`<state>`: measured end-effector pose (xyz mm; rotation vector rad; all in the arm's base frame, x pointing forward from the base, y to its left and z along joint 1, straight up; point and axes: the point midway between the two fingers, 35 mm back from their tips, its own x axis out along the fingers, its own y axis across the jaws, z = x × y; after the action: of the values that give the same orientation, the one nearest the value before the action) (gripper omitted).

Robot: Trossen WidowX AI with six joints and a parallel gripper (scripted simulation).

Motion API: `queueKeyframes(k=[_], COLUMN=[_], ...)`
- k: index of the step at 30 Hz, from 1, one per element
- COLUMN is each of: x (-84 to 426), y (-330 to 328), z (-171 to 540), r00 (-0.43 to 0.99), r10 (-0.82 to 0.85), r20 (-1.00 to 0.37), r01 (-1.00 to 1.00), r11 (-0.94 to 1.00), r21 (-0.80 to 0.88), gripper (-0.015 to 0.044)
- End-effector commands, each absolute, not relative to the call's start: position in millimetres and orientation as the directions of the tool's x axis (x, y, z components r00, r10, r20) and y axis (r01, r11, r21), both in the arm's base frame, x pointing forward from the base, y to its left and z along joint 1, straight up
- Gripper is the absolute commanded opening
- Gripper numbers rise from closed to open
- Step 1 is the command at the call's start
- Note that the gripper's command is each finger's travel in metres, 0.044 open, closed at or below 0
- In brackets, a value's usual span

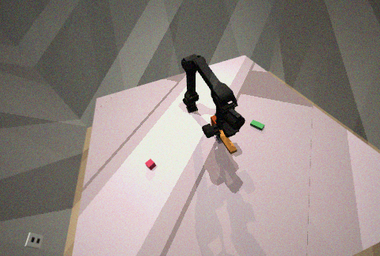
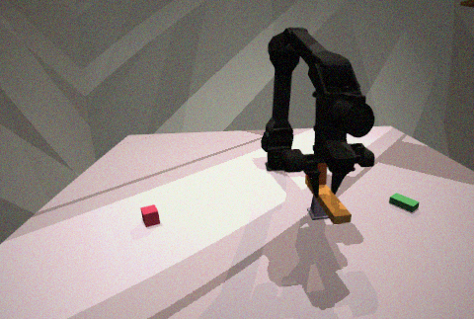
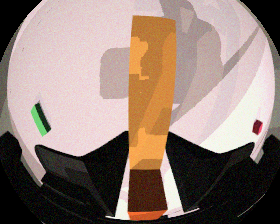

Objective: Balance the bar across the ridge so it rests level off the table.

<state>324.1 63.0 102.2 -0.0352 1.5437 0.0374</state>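
The orange bar (image 1: 228,143) (image 2: 337,208) (image 3: 152,90) carries a red-orange block (image 1: 214,120) (image 2: 322,173) (image 3: 147,191) at its end toward the arm's base. My gripper (image 2: 326,193) (image 3: 147,135) is shut on the bar, with one finger on each side. The small grey-blue ridge (image 2: 316,211) stands on the table under the bar, close below the fingers. The bar lies across above it, and its near end is clear of the table. Whether the bar touches the ridge's top is hidden by the bar and a finger. The bar looks about level.
A green block (image 1: 257,124) (image 2: 404,201) (image 3: 40,120) lies on the table to the right in the top and exterior views. A red cube (image 1: 150,164) (image 2: 150,215) (image 3: 257,127) lies to the left. Shadows of the arm fall across the table in front of the ridge.
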Motion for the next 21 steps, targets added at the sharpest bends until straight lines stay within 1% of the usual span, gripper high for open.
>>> queueKeyframes(k=[1,21], x=[323.9,323.7], y=[63.5,63.5], z=[101.4,99.8], r00=[0.026,0.026], r10=[0.005,0.005], r20=[-1.000,-1.000], r01=[-0.045,-0.045], r11=[0.999,0.999], r21=[0.004,0.004], gripper=[0.0000,0.0000])
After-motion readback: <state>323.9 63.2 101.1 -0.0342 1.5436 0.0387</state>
